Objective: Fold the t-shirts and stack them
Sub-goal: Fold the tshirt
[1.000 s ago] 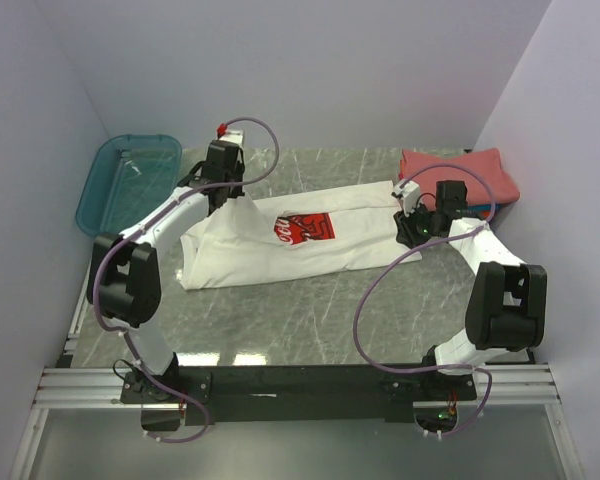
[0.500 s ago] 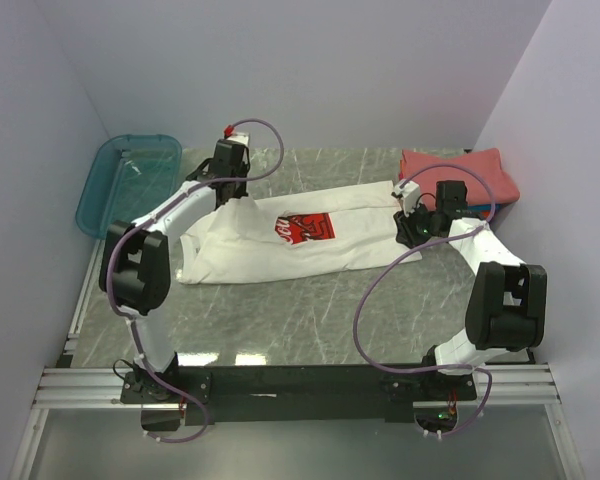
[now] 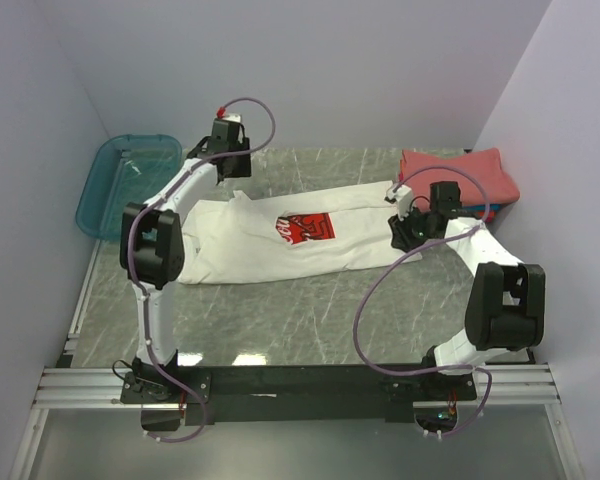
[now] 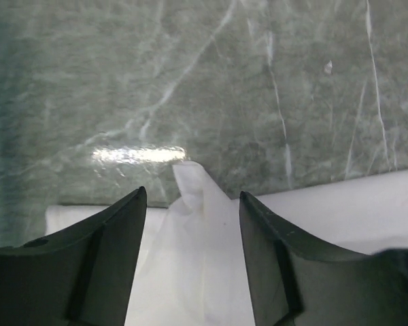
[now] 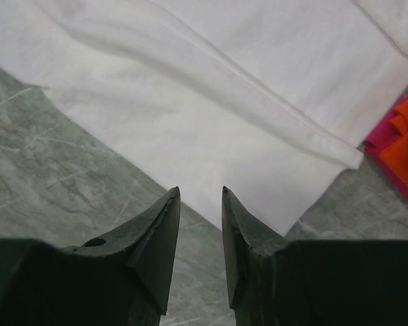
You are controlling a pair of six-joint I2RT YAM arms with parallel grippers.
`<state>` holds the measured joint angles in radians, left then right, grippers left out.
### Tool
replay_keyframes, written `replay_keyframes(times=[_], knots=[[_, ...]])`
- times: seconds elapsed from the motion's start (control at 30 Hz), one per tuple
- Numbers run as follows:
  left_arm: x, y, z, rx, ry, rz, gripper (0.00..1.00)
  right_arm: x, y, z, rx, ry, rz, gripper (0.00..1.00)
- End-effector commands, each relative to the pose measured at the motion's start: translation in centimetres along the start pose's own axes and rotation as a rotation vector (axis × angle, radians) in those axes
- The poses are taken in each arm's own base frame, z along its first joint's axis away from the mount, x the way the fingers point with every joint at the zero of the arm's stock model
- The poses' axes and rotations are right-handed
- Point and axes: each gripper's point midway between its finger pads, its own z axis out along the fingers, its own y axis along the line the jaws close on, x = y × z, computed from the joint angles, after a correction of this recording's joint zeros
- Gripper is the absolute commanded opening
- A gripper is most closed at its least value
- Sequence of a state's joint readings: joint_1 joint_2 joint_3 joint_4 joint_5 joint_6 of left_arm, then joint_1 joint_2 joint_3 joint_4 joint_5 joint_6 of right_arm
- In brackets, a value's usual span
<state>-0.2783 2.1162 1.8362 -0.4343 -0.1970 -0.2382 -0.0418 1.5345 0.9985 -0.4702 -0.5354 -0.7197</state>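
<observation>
The white tee (image 3: 280,240) with the red chest print lies spread across the middle of the table. My left gripper (image 3: 232,180) hangs open over its far left corner. In the left wrist view a small peak of the white cloth (image 4: 197,272) stands up between the spread jaws of the left gripper (image 4: 192,191), loose and not pinched. My right gripper (image 3: 398,232) hovers at the tee's right end, its jaws a little apart. In the right wrist view the right gripper (image 5: 200,189) sits just above the edge of the tee (image 5: 224,102) with nothing between its fingers.
A stack of folded tees (image 3: 470,170), coral-red on top, sits at the back right; its orange and blue layers (image 5: 401,146) show in the right wrist view. A teal bin (image 3: 125,185) stands at the back left. Walls close in on three sides.
My left gripper has opened and let go of the tee's far left corner, which has dropped towards the table. The left arm reached farther back. The right arm barely moved.
</observation>
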Motion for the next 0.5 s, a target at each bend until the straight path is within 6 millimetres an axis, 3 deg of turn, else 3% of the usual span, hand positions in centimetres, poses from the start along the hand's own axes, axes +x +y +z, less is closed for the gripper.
replay_keyframes(times=[0.0,0.03,0.07,0.1,0.13,0.17,0.2,0.23,0.27,0.3,0.33,0.4,0.43,0.47], knots=[[-8.1,2.2,-7.1,-0.026,-0.236,-0.13,0.66,-2.9,2.7,-0.9,-0.08,-0.039,-0.147,0.39],[-6.3,3.6,-7.2,-0.051,-0.218,-0.148,0.7,-3.7,4.6,-0.5,-0.131,-0.045,-0.206,0.39],[-6.4,4.5,-8.4,-0.056,-0.246,-0.184,0.81,-4.0,6.1,-0.3,-0.181,-0.047,-0.255,0.39],[-8.6,5.2,-12.1,-0.027,-0.342,-0.273,0.85,-4.5,7.4,0.1,-0.216,-0.051,-0.3,0.39],[-5.9,6.7,-12.0,-0.008,-0.293,-0.307,0.88,-5.6,9.9,0.6,-0.266,-0.058,-0.371,0.4],[-5.4,7.0,-13.1,0.041,-0.3,-0.342,0.89,-6.3,10.8,1.3,-0.268,-0.05,-0.402,0.4],[-6.5,7.2,-16.8,0.116,-0.371,-0.407,0.89,-7.0,11.7,1.9,-0.265,-0.046,-0.422,0.41],[-2.7,7.9,-16.3,0.167,-0.296,-0.438,0.89,-8.9,12.2,2.3,-0.252,-0.062,-0.444,0.41],[-1.4,8.2,-17.1,0.185,-0.287,-0.462,0.89,-9.9,14.7,4.0,-0.286,-0.047,-0.441,0.41],[-1.1,8.3,-19.6,0.208,-0.323,-0.477,0.9,-10.8,14.9,4.7,-0.256,-0.03,-0.437,0.41],[2.8,8.5,-18.9,0.195,-0.25,-0.493,0.89,-14.0,15.6,5.0,-0.234,-0.077,-0.438,0.41],[6.3,9.0,-20.1,0.193,-0.226,-0.533,0.89,-15.1,18.1,7.5,-0.253,-0.045,-0.395,0.41],[7.6,9.2,-20.4,0.184,-0.206,-0.547,0.89,-18.0,18.4,7.7,-0.221,-0.091,-0.379,0.41],[8.5,9.4,-20.6,0.168,-0.194,-0.56,0.88,-18.1,20.2,9.7,-0.246,-0.06,-0.335,0.41]])
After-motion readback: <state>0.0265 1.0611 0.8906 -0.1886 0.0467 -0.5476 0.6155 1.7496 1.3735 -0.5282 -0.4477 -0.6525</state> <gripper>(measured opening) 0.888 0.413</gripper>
